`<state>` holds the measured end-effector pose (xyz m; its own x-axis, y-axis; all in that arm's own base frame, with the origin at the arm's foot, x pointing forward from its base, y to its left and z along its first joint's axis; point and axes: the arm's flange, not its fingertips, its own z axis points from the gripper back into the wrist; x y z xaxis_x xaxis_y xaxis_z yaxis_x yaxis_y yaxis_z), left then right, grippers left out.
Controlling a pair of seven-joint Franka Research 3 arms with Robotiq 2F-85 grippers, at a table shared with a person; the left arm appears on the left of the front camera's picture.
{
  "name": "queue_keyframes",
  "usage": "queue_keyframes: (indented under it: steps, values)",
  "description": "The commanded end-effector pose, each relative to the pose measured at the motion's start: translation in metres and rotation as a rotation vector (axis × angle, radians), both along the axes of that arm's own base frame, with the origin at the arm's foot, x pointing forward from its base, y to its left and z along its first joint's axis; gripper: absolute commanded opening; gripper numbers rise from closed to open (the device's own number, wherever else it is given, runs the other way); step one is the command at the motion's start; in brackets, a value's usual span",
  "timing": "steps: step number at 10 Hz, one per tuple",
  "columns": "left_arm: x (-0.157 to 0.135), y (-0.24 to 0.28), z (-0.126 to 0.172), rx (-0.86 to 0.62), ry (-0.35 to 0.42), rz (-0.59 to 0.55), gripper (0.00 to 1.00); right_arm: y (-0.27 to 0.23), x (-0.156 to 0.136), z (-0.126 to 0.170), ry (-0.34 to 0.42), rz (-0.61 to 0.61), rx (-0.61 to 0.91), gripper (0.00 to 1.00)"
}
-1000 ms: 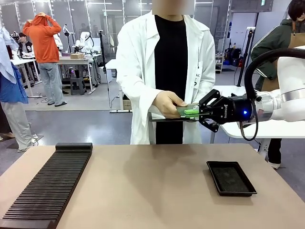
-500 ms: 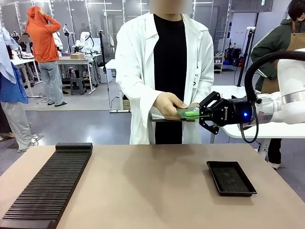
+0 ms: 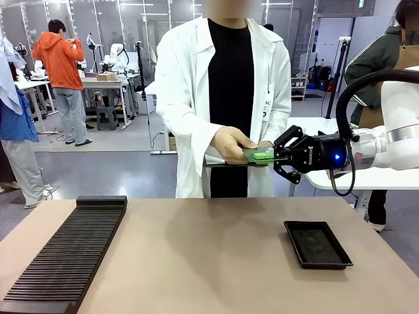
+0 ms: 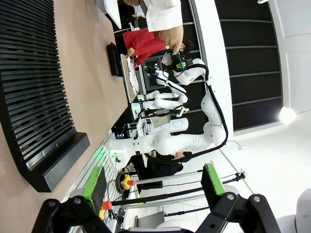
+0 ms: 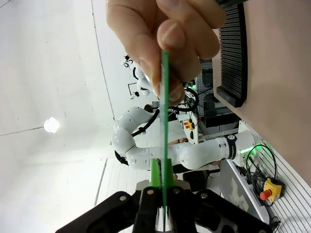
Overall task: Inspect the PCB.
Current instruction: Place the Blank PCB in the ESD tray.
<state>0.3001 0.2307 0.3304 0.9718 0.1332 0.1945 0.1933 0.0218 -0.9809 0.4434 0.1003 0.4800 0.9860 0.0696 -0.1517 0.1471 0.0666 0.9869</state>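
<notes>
Right tool (image 3: 264, 156) clamped shut on one edge of the PCB (image 5: 164, 126), well above the bench (image 3: 196, 255), the person's hand (image 3: 230, 144) gripping the opposite edge; best held level, without pulling or twisting.

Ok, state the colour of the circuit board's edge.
Bright green; thin flat circuit board, clearest in right wrist view.

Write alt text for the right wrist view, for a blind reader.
The right gripper is shut on the near end of a thin green circuit board seen edge-on, while a person's hand pinches its far end. To one side, a brown table carries a black ribbed rack.
</notes>
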Motion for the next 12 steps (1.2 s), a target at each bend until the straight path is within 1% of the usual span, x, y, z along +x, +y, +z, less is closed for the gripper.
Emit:
queue_keyframes:
  steps: [1, 12]
  values:
    - [0.0006, 0.0001, 0.0002, 0.004, -0.002, 0.004, 1.00, 0.0014, 0.0014, 0.0036, -0.008, 0.003, -0.002, 0.00]
    - [0.0006, 0.0001, 0.0002, 0.004, -0.002, 0.004, 1.00, 0.0014, 0.0014, 0.0036, -0.008, 0.003, -0.002, 0.00]
